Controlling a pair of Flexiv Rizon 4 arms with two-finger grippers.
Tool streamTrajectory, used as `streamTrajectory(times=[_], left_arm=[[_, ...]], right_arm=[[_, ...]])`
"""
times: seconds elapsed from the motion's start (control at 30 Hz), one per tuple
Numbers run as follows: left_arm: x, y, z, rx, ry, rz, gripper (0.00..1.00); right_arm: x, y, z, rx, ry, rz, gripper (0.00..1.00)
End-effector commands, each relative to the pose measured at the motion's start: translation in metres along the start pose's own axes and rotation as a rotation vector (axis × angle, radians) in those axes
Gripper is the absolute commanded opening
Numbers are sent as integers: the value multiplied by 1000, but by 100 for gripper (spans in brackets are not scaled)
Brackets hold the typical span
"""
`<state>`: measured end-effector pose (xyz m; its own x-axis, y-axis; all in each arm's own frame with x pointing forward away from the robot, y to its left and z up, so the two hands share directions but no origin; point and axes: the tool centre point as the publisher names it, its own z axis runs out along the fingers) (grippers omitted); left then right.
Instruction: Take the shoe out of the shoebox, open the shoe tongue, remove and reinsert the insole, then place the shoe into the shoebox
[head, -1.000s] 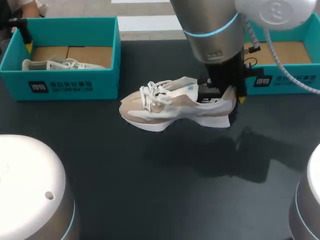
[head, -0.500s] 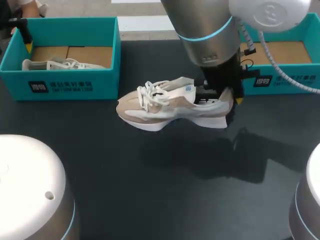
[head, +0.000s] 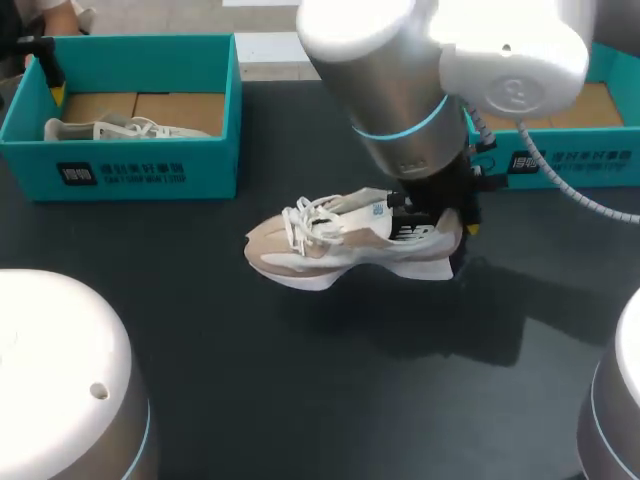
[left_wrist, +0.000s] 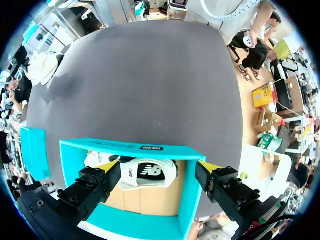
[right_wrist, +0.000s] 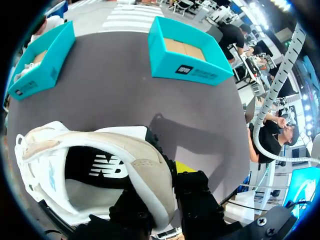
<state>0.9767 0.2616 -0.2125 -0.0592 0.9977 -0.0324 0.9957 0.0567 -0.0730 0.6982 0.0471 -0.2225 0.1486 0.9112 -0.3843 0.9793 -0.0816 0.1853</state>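
Nearest, a broad stretch of dark table (head: 300, 400) is left open between the arm bases and the shoe. Farther in, over the table's middle, a beige-and-white sneaker (head: 340, 240) is held by the right gripper (right_wrist: 162, 180). Its jaws are closed on the heel collar, one finger inside the shoe and one outside. The toe is pointed toward the left side, and loose laces are seen on top. A shadow is cast on the table on the near side of the shoe.

Along the far edge two teal shoeboxes are set well apart, with bare table between them. The left shoebox (head: 200, 170) is occupied by a white sneaker (head: 110, 128), standing upright on the brown cardboard floor. Above that box the left gripper (left_wrist: 159, 166) is poised with its jaws spread wide and nothing held, the white sneaker lying below the gap. In the right shoebox (head: 605, 175), partly hidden behind the right arm, only brown cardboard floor is shown.
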Motion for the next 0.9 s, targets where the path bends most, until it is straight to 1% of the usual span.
streamTrajectory(times=[0.03,0.1,0.13,0.2,0.23,0.27,0.3,0.33,0.37,0.4,0.47,0.53,0.7,0.9], left_arm=[[1,0,0,-1,1,1,100],[1,0,0,-1,1,1,100],[1,0,0,-1,1,1,100],[1,0,0,-1,1,1,100],[1,0,0,-1,1,1,100],[1,0,0,-1,1,1,100],[1,0,0,-1,1,1,100],[1,0,0,-1,1,1,100],[1,0,0,-1,1,1,100],[1,0,0,-1,1,1,100],[1,0,0,-1,1,1,100],[1,0,0,-1,1,1,100],[1,0,0,-1,1,1,100],[1,0,0,-1,1,1,100]], right_arm=[[7,-1,34,16,14,-11,0],[10,-1,47,30,25,-18,0],[11,-1,52,12,18,-10,0],[14,-2,64,32,27,-14,0],[15,-3,68,28,32,-7,0],[17,-4,75,43,23,-24,0],[20,-5,82,23,2,-30,0],[23,-7,87,21,12,-35,0],[26,-9,94,35,4,-41,0],[29,-11,100,29,-6,-51,0],[36,-15,108,41,13,-47,0],[42,-20,118,45,0,-66,0],[52,-26,133,62,21,-52,0],[59,-25,142,60,44,-6,0]])
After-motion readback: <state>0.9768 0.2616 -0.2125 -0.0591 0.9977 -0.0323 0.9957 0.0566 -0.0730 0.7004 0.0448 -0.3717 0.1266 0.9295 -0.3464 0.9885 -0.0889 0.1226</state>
